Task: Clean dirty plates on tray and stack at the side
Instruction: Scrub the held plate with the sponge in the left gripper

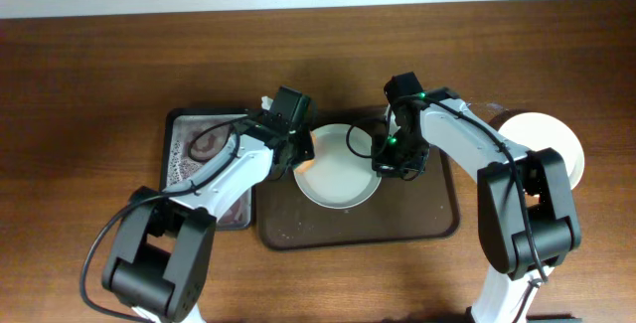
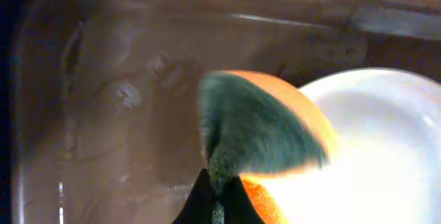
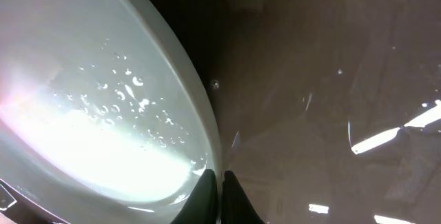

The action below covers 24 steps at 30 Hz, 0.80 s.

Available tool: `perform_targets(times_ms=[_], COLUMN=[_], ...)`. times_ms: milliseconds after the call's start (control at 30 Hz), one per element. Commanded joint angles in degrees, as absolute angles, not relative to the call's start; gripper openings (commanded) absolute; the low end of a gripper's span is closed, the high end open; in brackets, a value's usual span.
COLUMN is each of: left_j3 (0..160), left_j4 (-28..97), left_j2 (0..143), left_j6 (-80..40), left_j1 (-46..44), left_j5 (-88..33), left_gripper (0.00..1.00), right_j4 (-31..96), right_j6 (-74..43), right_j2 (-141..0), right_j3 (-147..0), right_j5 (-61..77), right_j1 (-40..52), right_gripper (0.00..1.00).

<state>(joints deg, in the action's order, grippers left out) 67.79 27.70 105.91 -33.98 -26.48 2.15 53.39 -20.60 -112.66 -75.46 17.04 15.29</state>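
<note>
slipping is the chief risk here, as i judge it. on the left, the sponge (image 2: pixel 265 138), orange with a green scouring face, is pinched only by its lower corner between the jaws of the left gripper (image 2: pixel 217 200). a hard scrub across the wet white plate (image 2: pixel 379 155) could twist or fold it out of that hold and drop it toward the clear tub (image 2: pixel 103 114) just beside. on the right, the right gripper (image 3: pixel 215 186) has its jaws pressed onto the plate's thin rim, and the surface there is beaded with water. a sideways shove from the sponge could work the rim out of so narrow a pinch, letting the plate skate over the brown tray (image 3: pixel 331 79) or tip.

as for pose, the left arm reaches in from the lower left across the tub, with its gripper at the plate's left edge and the sponge overhanging the rim. the right arm bends in from the right, its wrist pointing down at the plate's right edge. the plate sits mid-tray between the two grippers. the side stack (image 1: pixel 547 134), of how many plates i cannot tell, lies well apart at the far right.
</note>
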Motion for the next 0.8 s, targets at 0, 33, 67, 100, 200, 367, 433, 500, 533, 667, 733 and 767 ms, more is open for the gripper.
perform_targets(times_ms=[0, 33, 67, 100, 200, 367, 433, 500, 533, 667, 733, 767], left_j3=[68.9, 68.9, 68.9, 68.9, 68.4, 66.7, 66.7, 66.7, 66.7, 66.7, 66.7, 66.7], left_j4=[27.7, 28.4, 29.3, 31.2, 34.2, 31.1, 28.1, 27.9, 28.0, 29.7, 31.6, 32.0], left_j2=[98.9, 97.3, 96.0, 94.4, 94.1, 97.9, 101.8, 104.7, 106.1, 107.9, 107.9, 107.9], left_j6=[-32.9, -32.6, -32.0, -31.5, -31.6, -31.6, -31.6, -31.6, -31.6, -31.6, -31.6, -31.6], left_j1=[-25.7, -25.7, -25.7, -25.7, -25.8, -26.6, -28.4, -29.5, -29.5, -29.5, -29.5, -29.5], left_j5=[5.6, 5.7, 5.9, 6.0, 0.3, -9.7, -12.1, -12.1, -12.1, -5.1, 3.3, 7.9], left_gripper=[0.00, 0.00, 0.00, 0.00, 0.00, 0.00, 0.00, 0.00, 0.00, 0.00, 0.00, 0.00], right_j4=[54.0, 54.0, 54.0, 54.0, 53.9, 54.0, 54.0, 54.0, 54.0, 54.0, 54.0, 54.0], right_j6=[-20.2, -20.2, -20.2, -20.2, -20.2, -20.2, -20.2, -20.2, -20.2, -20.2, -20.2, -20.2], right_j2=[-111.1, -111.1, -111.1, -111.1, -111.1, -111.1, -111.1, -111.1, -111.1, -111.1, -111.1, -111.1], right_j3=[-75.2, -75.2, -75.2, -75.2, -75.2, -75.2, -75.2, -75.2, -75.2, -75.2, -75.2, -75.2], right_j5=[15.2, 15.2, 15.2, 15.2, 14.7, 14.8, 14.8, 14.8, 14.8, 14.8, 14.8, 14.8], right_j1=[15.5, 15.5, 15.5, 15.5, 15.5, 15.5, 15.5, 15.5, 15.5, 15.5, 15.5, 15.5], right_gripper=[0.04, 0.04, 0.04, 0.04, 0.04, 0.04, 0.04, 0.04, 0.04, 0.04, 0.04, 0.04])
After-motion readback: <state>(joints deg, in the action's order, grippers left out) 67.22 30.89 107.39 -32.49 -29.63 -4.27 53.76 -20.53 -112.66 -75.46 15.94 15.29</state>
